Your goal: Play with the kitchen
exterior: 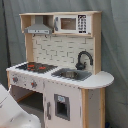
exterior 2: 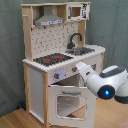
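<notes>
Toy kitchen stands on the floor w/ oven door swung out sideways, prob. so the arm can reach in front. Arm sits just beside the hob-side front edge, near the knobs. End effector can't be made out, grip can't tell.
</notes>
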Available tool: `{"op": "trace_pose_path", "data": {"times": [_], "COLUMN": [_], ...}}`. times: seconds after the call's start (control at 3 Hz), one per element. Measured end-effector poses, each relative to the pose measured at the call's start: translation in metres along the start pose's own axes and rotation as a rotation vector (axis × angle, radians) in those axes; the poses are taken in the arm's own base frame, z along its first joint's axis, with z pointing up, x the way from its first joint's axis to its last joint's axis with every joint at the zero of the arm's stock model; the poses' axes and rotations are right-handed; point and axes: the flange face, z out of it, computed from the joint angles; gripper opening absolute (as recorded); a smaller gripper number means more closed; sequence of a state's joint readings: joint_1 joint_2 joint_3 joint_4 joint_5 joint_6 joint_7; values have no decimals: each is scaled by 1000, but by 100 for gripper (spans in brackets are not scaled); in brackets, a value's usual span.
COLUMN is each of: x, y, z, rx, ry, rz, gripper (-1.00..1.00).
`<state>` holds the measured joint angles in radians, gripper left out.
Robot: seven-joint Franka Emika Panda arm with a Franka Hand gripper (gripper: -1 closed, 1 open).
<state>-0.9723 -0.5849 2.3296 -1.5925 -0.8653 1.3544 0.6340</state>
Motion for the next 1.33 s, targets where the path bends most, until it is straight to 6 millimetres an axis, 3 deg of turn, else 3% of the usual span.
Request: {"op": "trace_pose_path", "data": {"times": [0.67,1.33], "x": [-13,-46], "y": [42,73], "z": [18,24], "rx": [149,290], "ry": [-102,-179], "rz": [-123,-206], "gripper": [100,100]}}
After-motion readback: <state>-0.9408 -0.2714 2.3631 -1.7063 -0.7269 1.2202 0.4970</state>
